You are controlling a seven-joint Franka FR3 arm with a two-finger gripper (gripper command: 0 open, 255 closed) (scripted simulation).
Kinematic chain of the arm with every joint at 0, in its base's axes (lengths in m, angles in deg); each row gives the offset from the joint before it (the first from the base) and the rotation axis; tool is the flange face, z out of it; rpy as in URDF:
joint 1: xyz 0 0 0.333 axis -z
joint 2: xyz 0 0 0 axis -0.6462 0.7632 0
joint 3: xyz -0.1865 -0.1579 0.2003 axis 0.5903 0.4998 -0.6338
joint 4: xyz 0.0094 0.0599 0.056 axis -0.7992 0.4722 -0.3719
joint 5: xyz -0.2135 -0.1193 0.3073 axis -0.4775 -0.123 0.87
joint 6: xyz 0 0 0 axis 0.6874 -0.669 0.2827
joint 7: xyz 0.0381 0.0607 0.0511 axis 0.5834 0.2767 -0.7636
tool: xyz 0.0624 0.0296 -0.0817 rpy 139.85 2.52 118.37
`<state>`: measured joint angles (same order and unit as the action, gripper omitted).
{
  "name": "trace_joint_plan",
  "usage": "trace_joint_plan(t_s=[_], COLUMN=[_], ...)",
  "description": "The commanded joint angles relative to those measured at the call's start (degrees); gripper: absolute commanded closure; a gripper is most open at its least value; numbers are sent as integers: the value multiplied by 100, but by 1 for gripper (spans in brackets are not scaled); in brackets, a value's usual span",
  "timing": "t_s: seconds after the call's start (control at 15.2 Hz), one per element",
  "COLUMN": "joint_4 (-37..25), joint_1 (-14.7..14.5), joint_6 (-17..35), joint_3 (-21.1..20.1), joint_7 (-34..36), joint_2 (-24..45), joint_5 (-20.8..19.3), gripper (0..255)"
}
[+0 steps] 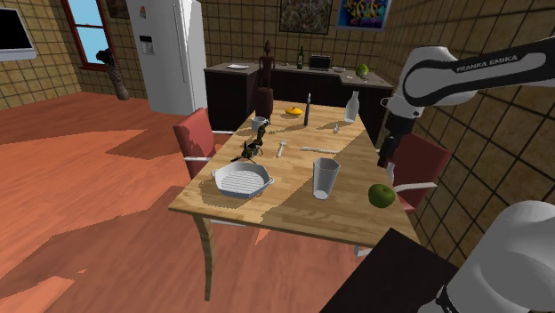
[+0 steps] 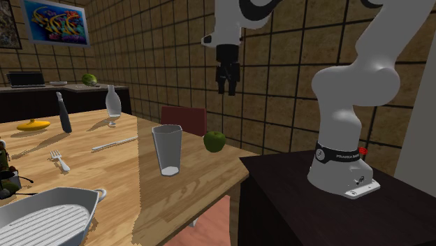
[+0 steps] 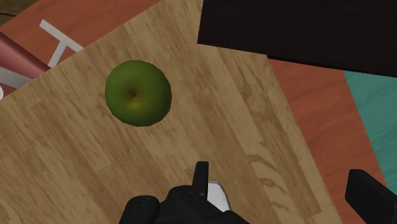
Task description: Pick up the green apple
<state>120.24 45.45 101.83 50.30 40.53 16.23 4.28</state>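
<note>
A green apple (image 1: 382, 196) (image 2: 214, 142) (image 3: 138, 93) rests on the wooden table (image 1: 285, 209) close to the edge nearest the stand. My black gripper (image 1: 389, 153) (image 2: 227, 88) (image 3: 286, 191) hangs well above the table, pointing down, higher than the apple and a little to one side of it. In the wrist view its two fingers stand wide apart with bare wood between them, and the apple lies beyond the fingertips (image 3: 201, 178), untouched.
A tall glass (image 1: 325, 178) (image 2: 168, 150) stands near the apple. A grill pan (image 1: 241, 180), cutlery, two bottles (image 1: 351, 107) and a yellow fruit (image 1: 293, 111) share the table. Red chairs (image 1: 418, 160) flank it. A second green fruit (image 1: 362, 69) sits on the dark counter.
</note>
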Motion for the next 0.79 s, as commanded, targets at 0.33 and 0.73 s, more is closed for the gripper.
trace_joint_plan(t_s=[0.33,0.73], joint_4=[-89,-466], joint_1=[63,-58], joint_6=[975,1779], joint_3=[864,1606], joint_7=[-1000,-2092], joint_2=[1143,2465], joint_5=[-178,225], gripper=[0,0])
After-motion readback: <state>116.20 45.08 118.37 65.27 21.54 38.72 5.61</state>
